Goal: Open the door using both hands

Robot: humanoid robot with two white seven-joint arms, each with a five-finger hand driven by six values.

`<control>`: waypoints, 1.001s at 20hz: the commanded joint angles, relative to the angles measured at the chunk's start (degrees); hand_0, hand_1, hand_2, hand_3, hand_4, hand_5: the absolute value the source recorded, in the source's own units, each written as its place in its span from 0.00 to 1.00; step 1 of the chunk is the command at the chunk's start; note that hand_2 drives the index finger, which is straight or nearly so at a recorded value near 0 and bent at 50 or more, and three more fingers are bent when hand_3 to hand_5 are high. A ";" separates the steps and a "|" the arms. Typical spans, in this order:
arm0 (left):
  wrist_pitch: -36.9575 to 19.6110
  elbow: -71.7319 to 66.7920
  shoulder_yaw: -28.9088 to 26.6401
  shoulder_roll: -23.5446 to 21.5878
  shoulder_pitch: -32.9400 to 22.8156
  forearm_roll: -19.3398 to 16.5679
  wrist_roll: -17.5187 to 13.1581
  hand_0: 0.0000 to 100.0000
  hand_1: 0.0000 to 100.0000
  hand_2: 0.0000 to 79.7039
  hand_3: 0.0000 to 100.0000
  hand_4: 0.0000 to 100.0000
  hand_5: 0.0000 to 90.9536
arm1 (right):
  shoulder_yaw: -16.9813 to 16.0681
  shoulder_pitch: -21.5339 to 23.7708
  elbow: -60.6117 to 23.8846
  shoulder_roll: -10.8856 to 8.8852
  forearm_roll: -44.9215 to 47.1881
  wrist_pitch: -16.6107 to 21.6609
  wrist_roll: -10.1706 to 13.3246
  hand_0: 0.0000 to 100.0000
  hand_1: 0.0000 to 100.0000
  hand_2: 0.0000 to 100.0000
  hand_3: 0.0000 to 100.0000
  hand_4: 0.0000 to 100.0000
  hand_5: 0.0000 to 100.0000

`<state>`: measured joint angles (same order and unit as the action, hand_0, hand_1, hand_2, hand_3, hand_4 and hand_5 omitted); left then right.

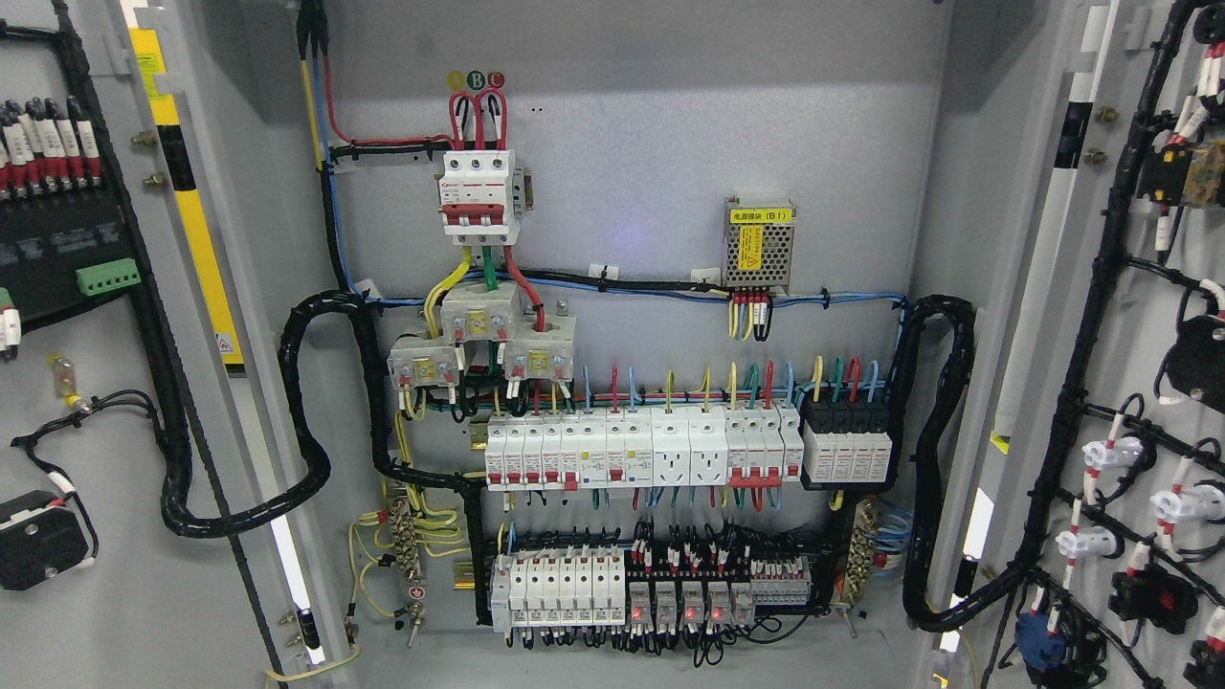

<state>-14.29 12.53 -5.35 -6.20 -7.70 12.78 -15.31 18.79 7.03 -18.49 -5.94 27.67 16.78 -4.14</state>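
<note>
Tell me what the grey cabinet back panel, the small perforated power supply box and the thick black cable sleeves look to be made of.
Grey cabinet back panel: likely painted sheet metal, with a flat matte grey surface and soft shading.
Small perforated power supply box: seemingly bare metal, a silvery mesh casing under a yellow label.
Thick black cable sleeves: probably plastic spiral wrap, ribbed and slightly glossy.

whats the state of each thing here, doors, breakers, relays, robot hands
left door: swung open, inner side showing
right door: swung open, inner side showing
cabinet interior: exposed
relays: red lights lit
main breaker: lever position unclear
robot hands: out of view
</note>
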 commanded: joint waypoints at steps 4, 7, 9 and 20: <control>1.45 -11.30 14.76 0.93 1.46 -1.27 2.39 0.28 0.14 0.00 0.00 0.00 0.00 | 0.73 -1.67 11.99 1.63 -8.32 -10.70 1.77 0.22 0.06 0.00 0.00 0.00 0.00; 1.45 -11.30 14.93 1.02 1.73 -1.35 2.57 0.29 0.13 0.00 0.00 0.00 0.00 | 0.73 -1.67 12.25 1.72 -12.97 -12.56 1.85 0.22 0.07 0.00 0.00 0.00 0.00; 1.45 -11.38 15.11 1.10 1.73 -1.36 2.57 0.29 0.13 0.00 0.00 0.00 0.00 | 0.64 -1.67 12.86 1.89 -13.96 -13.70 3.16 0.22 0.07 0.00 0.00 0.00 0.00; 1.45 -11.56 14.93 0.93 1.64 -1.44 2.22 0.31 0.13 0.00 0.00 0.00 0.00 | 0.46 -1.67 13.04 1.98 -14.04 -14.32 7.13 0.21 0.07 0.00 0.00 0.00 0.00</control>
<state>-12.85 2.05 7.15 -5.42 -6.07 11.41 -12.87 19.29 5.41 -7.75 -4.37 14.35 2.52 2.81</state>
